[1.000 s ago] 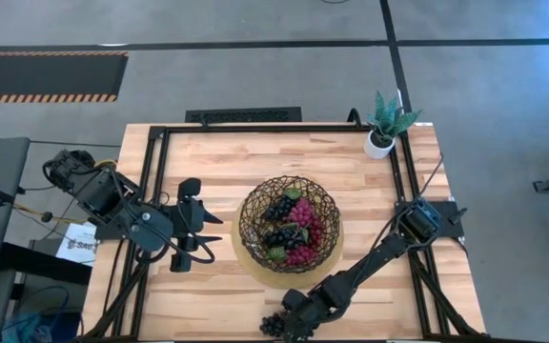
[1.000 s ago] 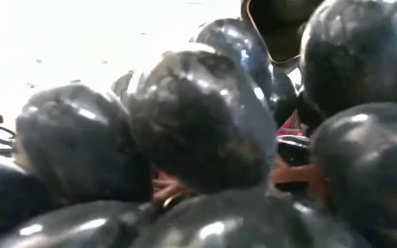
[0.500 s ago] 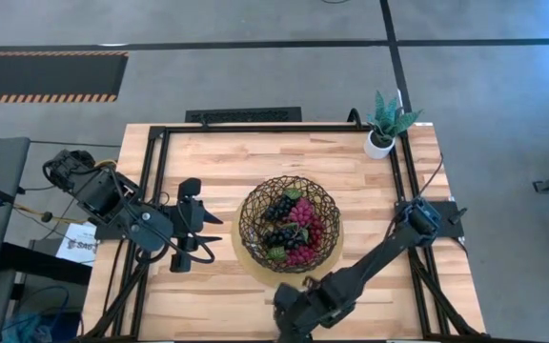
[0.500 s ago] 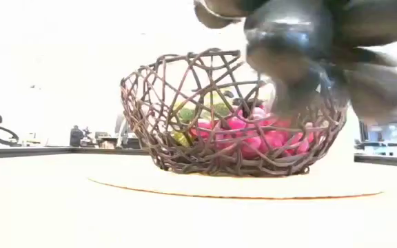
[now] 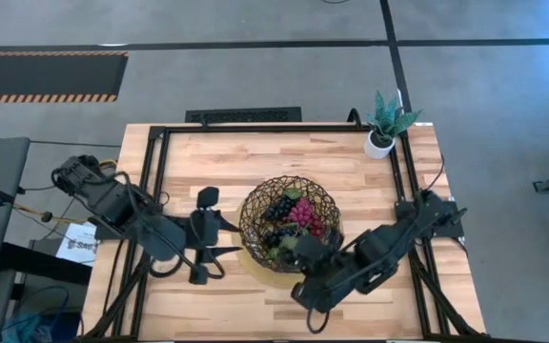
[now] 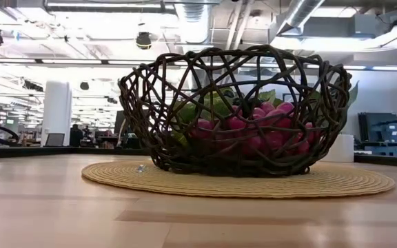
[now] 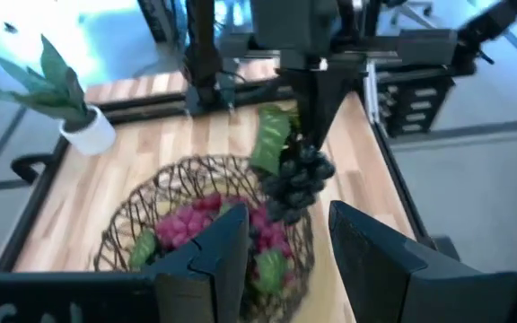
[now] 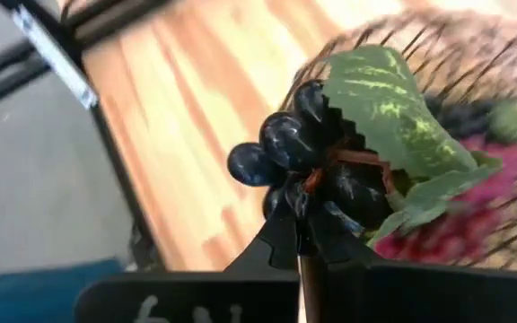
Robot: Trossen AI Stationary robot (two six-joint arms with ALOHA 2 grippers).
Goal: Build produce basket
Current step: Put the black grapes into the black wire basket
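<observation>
Woven basket (image 5: 290, 224): sitting mid-table on tan mat (image 6: 240, 182); holding red and dark grape bunches (image 5: 300, 215)
Right gripper (image 8: 300, 235): clamping dark bunch (image 7: 296, 184) over basket's near rim
Left gripper (image 7: 281, 256): hovering part-open, empty, beside basket

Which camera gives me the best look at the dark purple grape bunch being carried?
Right wrist view: the dark purple grape bunch fills the frame, pinched in the right end effector. Left wrist view shows it hanging; high view barely; low view not at all.
</observation>
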